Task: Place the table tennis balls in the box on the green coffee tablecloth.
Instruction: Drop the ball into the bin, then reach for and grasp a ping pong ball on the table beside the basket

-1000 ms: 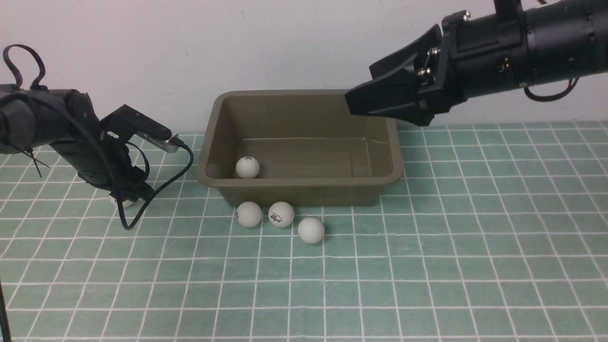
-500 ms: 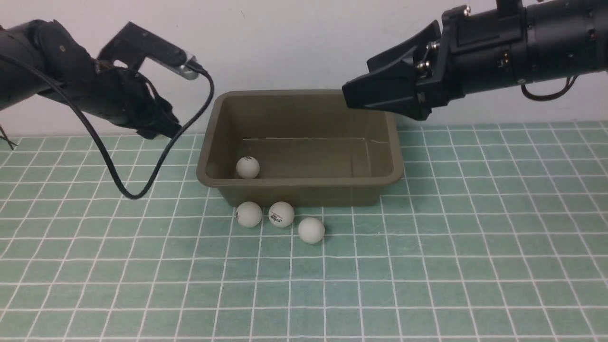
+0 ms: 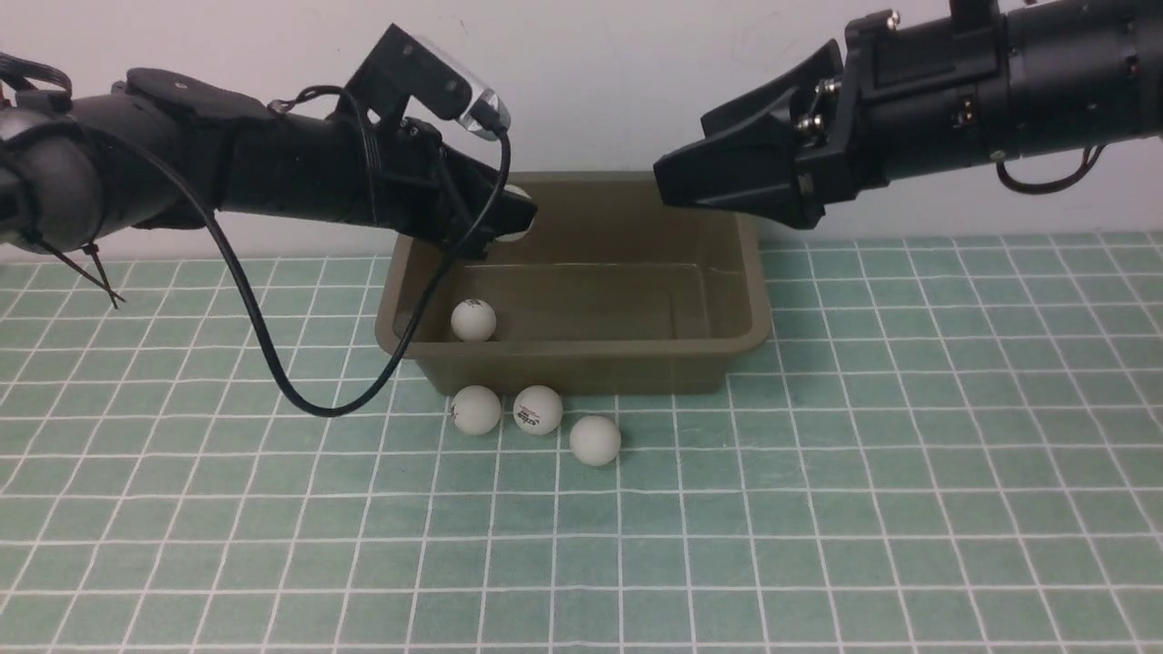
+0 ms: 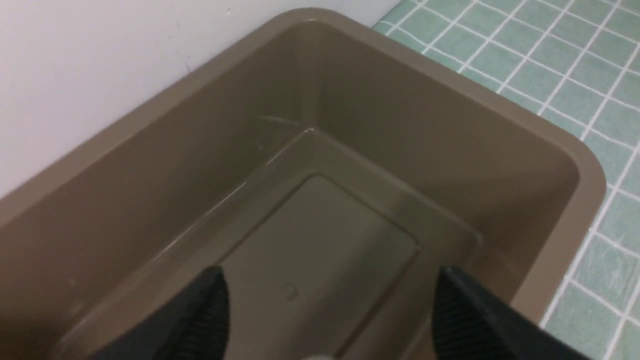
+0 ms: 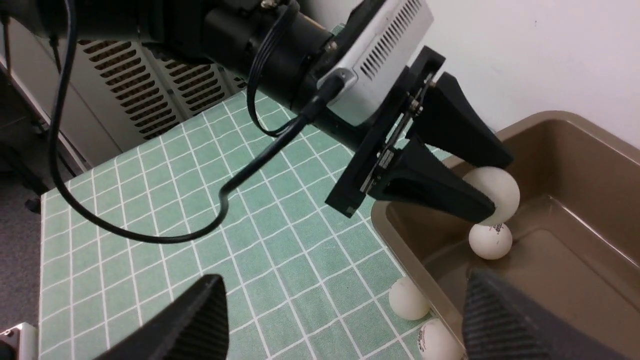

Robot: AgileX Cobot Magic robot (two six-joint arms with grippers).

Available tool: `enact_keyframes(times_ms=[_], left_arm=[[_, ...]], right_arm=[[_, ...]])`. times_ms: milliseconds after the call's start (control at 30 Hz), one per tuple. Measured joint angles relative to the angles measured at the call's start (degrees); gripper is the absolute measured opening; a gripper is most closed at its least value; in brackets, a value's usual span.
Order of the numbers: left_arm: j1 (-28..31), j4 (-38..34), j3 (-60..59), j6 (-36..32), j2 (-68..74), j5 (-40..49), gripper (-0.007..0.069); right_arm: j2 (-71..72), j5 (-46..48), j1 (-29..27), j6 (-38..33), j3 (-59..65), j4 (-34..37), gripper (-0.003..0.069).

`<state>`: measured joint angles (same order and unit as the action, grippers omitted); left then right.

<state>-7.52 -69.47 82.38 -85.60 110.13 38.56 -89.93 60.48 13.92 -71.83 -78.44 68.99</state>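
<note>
Ball (image 5: 497, 192) between fingers of left gripper (image 5: 499, 189), directly above box (image 3: 581, 368) interior, upper-left in front view; clamped or loose, can't tell. Fingers of right gripper (image 3: 683, 153) spread, empty.

White balls (image 3: 595, 440), some w/ dark logo; olive-brown box (image 3: 581, 368); mint-green cloth (image 3: 818, 500) w/ thin white grid.

A small dark logo marks one table tennis ball (image 3: 538, 410) just in front of the box (image 3: 581, 365); its lettering is unreadable.
</note>
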Motion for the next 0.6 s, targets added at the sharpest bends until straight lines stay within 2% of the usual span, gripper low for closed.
enact_keyframes(times_ms=[133, 200, 300, 333, 367, 400, 500, 600], left_arm=[[0.0, 7.61, 0.0, 7.05, -2.15, -2.25, 0.052], [0.0, 15.23, 0.0, 11.78, -4.24, -2.92, 0.0505], [0.0, 27.58, 0.0, 22.89, -6.64, -2.42, 0.0461], [0.0, 32.31, 0.0, 27.82, -7.22, -1.92, 0.0447], [0.0, 39.42, 0.0, 36.39, -7.88, -0.87, 0.0428], [0.0, 45.93, 0.0, 41.91, -8.38, -0.02, 0.0414], [0.0, 55.52, 0.0, 51.87, -9.09, 1.78, 0.04], [0.0, 68.91, 0.0, 68.53, -11.08, 6.88, 0.0371]], right_arm=[[0.0, 0.0, 0.0, -0.67, 0.0, -0.73, 0.0567], [0.0, -0.05, 0.0, -0.83, 0.0, -0.87, 0.0567], [0.0, -0.13, 0.0, -1.11, 0.0, -0.87, 0.0567], [0.0, -0.19, 0.0, -1.11, 0.0, -0.87, 0.0567], [0.0, -0.26, 0.0, -1.11, 0.0, -0.87, 0.0567], [0.0, -0.26, 0.0, -1.11, 0.0, -0.87, 0.0567], [0.0, -0.3, 0.0, -1.24, 0.0, -0.87, 0.0567], [0.0, -0.3, 0.0, -1.75, 0.0, -0.81, 0.0567]])
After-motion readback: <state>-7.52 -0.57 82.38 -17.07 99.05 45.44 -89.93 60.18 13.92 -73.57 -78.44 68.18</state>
